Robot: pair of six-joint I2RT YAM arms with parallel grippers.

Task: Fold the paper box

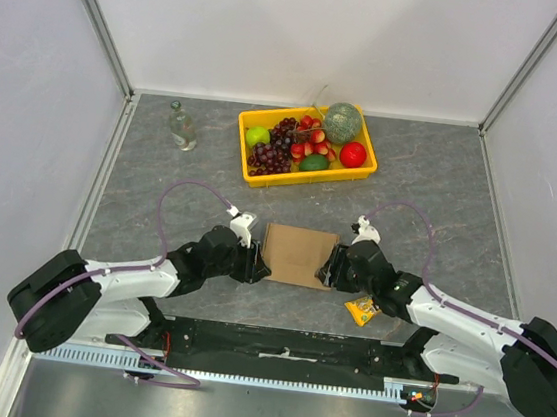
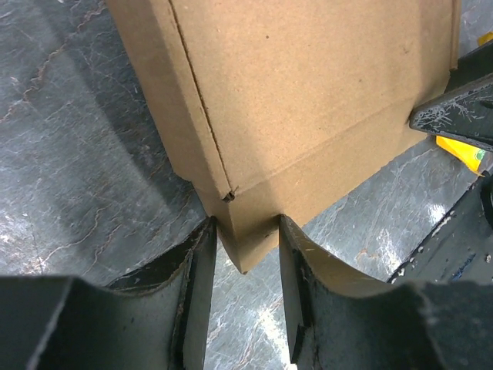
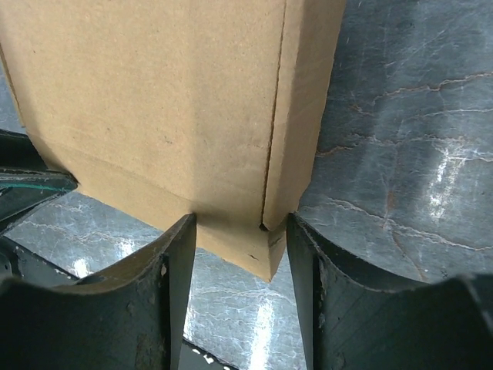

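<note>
The paper box (image 1: pixel 298 254) lies in the middle of the bench (image 1: pixel 442 187), low and flat, between my two arms and well short of the yellow fruit tray (image 1: pixel 248 150). My left fingers (image 2: pixel 196 270) stand either side of its near left corner, and my right fingers (image 3: pixel 173 270) do the same at its near right corner. On each side the card fills the gap between them almost wholly. The wrist views are too close for me to tell whether I am actually squeezing or only bracketing the corner, so I will not call it a grasp.

I judge this plain brown cardboard to be very light. It looks stiff across its panels and ready to give only along the scored lines, one of which runs up each side just inside the edge. With that little weight it will likely skate on the smooth stone-patterned top if pushed from one side alone, so both sides should work against each other. The corners and thin edges would crush under a hard pinch. The better hold is on the narrow side strip just outside its crease, bending there and not mid-panel. The small yellow packet (image 1: pixel 363 309) lies close by my right wrist and is best left alone.
</note>
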